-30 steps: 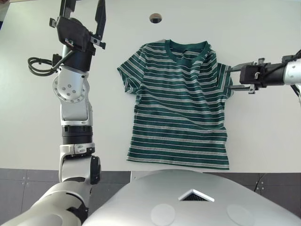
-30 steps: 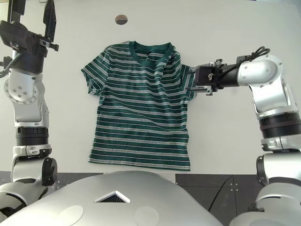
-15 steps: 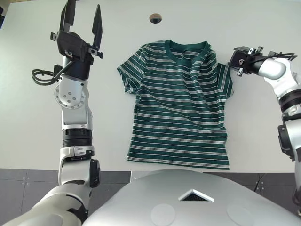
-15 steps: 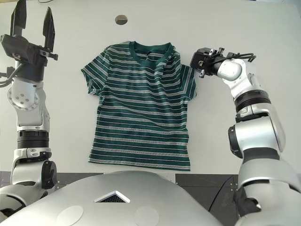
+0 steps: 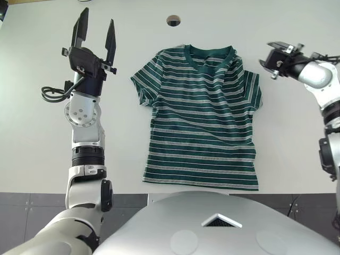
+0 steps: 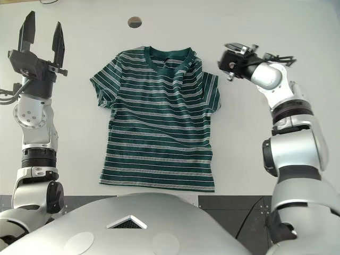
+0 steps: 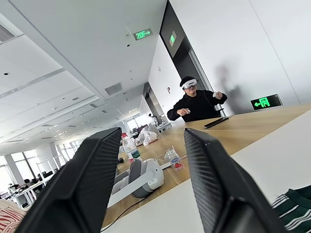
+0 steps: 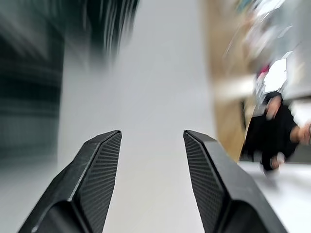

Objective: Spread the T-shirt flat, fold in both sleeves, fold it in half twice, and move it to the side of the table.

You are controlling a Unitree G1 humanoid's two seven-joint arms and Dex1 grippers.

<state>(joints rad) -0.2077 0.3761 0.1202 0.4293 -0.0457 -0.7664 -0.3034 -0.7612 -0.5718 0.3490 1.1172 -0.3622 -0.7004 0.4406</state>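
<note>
The T-shirt [image 5: 201,119], green with white stripes, lies face up in the middle of the white table [image 5: 297,138], collar toward the far edge, both sleeves out. My left gripper [image 5: 97,25] is held up in the air to the left of the shirt, open, with nothing between its fingers [image 7: 82,194]. My right gripper [image 6: 232,57] hovers just right of the shirt's right shoulder, clear of the fabric and open. Its wrist view looks along bare table between the fingers [image 8: 95,179], with the shirt a blur off to one side.
A round hole [image 5: 173,20] sits in the tabletop beyond the collar. A black cable [image 5: 52,93] loops off my left arm. The table's near edge [image 5: 127,192] runs just below the shirt's hem. Bare tabletop lies to the left and right of the shirt.
My right gripper has come off the shirt's right sleeve and drawn back up beside the shoulder. The left gripper has shifted slightly, still open.
</note>
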